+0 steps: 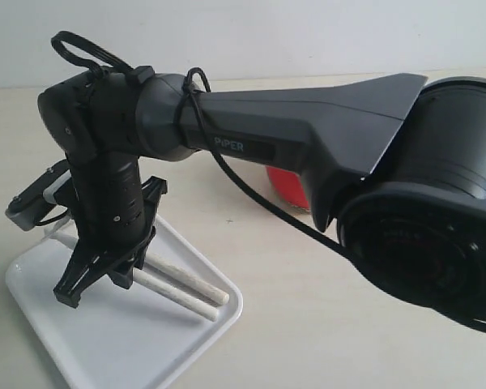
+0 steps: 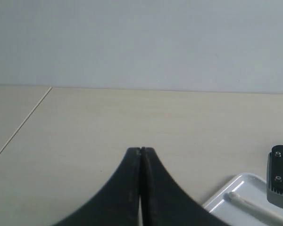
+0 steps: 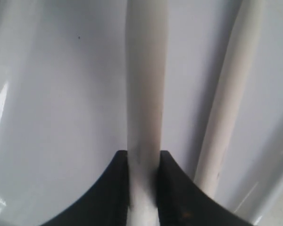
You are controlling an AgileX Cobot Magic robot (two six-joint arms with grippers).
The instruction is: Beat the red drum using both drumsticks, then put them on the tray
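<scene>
Glossy white tray (image 1: 105, 340), smooth pale wooden drumsticks (image 1: 190, 281), glossy red drum (image 1: 287, 188), matt pale wood-grain table (image 1: 308, 324).

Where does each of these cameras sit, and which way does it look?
Exterior: off the arms, close to the right arm; looks down at tray, sticks, half-hidden drum.
Left wrist: over the shut left tool, facing across the table to a wall.
Right wrist: over the right tool, which clasps one stick over the tray.
Shared: all show tray and a stick.
</scene>
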